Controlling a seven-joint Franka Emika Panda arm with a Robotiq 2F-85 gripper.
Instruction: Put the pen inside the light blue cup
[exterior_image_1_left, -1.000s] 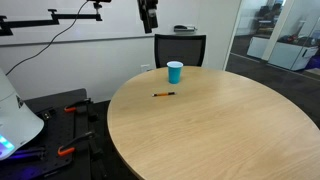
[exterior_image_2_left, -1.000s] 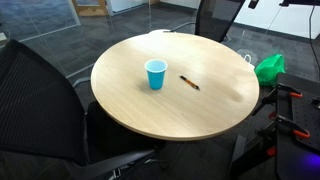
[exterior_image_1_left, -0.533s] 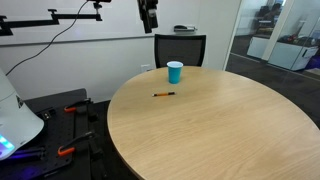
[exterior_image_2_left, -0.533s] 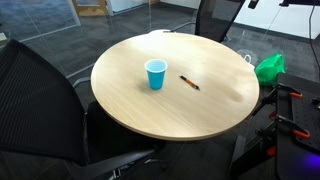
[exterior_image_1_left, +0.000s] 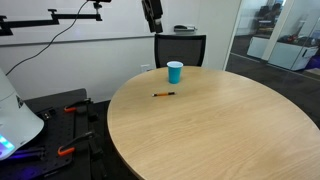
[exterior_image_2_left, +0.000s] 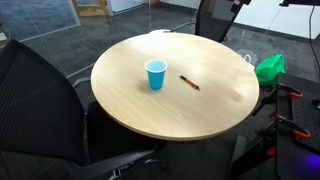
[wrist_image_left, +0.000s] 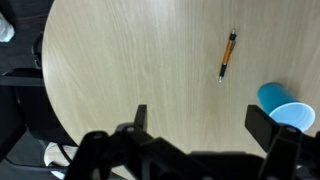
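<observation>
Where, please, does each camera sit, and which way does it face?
An exterior view: low beside the table, facing the cup; claw hangs at top.
An exterior view: higher, behind a black chair, looking down; robot not clearly visible.
Wrist view: straight down over the table; open claw at bottom.
All share pen and cup.

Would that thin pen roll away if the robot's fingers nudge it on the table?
Likely yes: the pen lies flat on the smooth table, so a sideways nudge may roll it. It looks straight and thin, so probably stiff and light. Being so slim, it may be hard to pinch.
</observation>
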